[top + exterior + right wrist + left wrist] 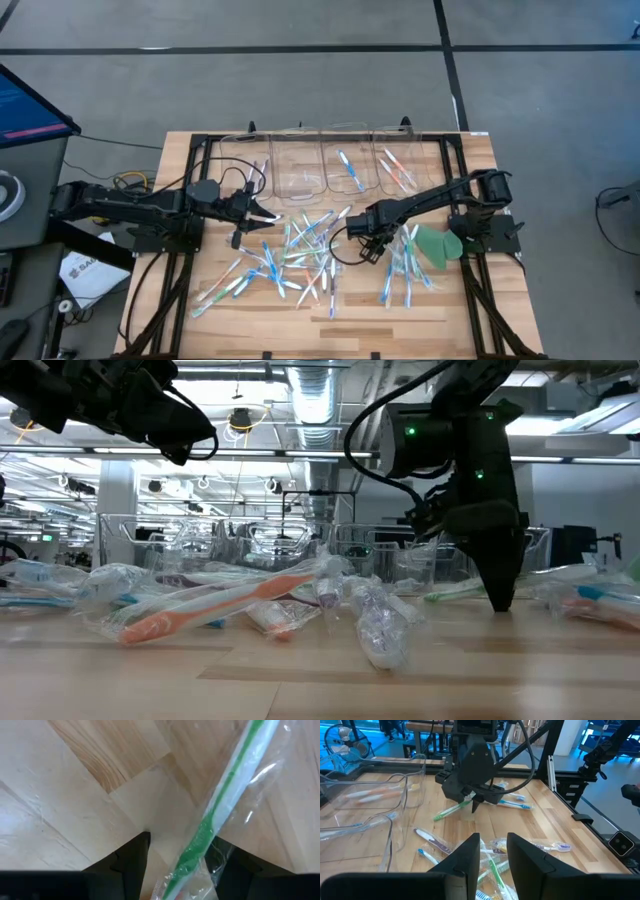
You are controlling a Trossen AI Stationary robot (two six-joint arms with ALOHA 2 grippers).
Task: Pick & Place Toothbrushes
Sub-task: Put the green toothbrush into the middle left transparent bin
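1. On the left of the high view, the left pincer [262,214] hangs above the tabletop [455,310], near the left edge of the pile. In its own wrist view the two dark fingers [466,857] stand a little apart, with a narrow gap, and nothing is between them.
2. In the middle of the high view, the loose toothbrushes [290,258] lie scattered over the tabletop, many in clear wrappers and crossing one another. This pile is the largest part of the work that is left.
3. Along the upper middle of the frame stands a row of clear bins [297,165]. The left ones look empty or nearly so; one bin holds a blue toothbrush [350,170] and the rightmost holds a few orange ones [396,170]. So I judge that only a small part is placed.
4. Right of centre, the right pincer [368,240] is down at the tabletop. Its wrist view shows a wrapped green toothbrush [220,815] passing between its fingers, which stand half apart on both sides of it. They do not grip it yet.
5. Further right lie a second group of toothbrushes [400,270] and a green cloth [437,243].
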